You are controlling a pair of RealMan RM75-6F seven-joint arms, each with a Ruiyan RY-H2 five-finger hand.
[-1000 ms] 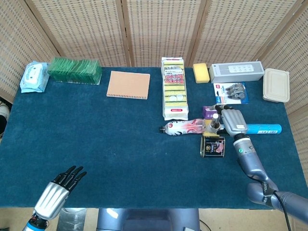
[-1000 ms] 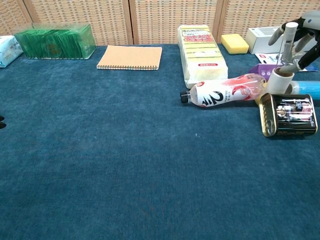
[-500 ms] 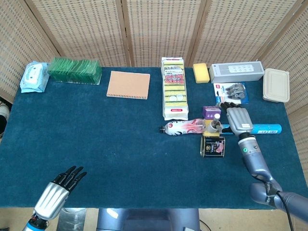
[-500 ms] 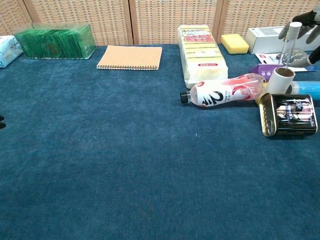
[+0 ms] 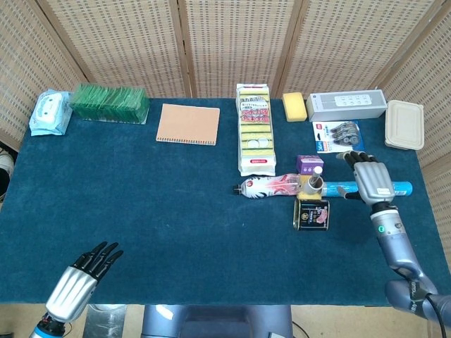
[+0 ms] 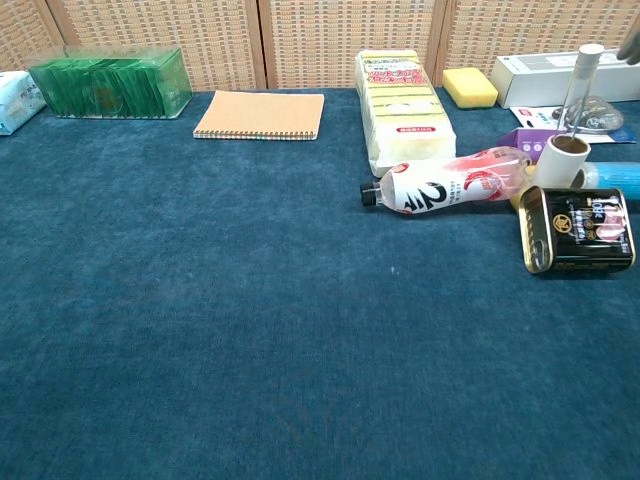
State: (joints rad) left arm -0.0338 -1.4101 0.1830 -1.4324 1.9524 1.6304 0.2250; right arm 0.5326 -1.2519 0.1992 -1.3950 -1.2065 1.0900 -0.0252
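My right hand (image 5: pixel 369 181) hovers fingers spread, holding nothing, over the blue tube (image 5: pixel 394 188); lint roller (image 5: pixel 315 182) stands just left of it, beside the can (image 5: pixel 311 213). A careless sweep could topple the roller. Left hand (image 5: pixel 74 282) idle, open.

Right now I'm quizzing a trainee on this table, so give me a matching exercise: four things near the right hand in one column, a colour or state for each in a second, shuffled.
Things:
1. plastic bottle
2. tin can
3. small box
4. tube

Descriptions:
A. purple
B. lying on its side, cap pointing left
C. black with a gold rim
D. light blue, lying under the right hand

Pairs: 1-B, 2-C, 3-A, 4-D
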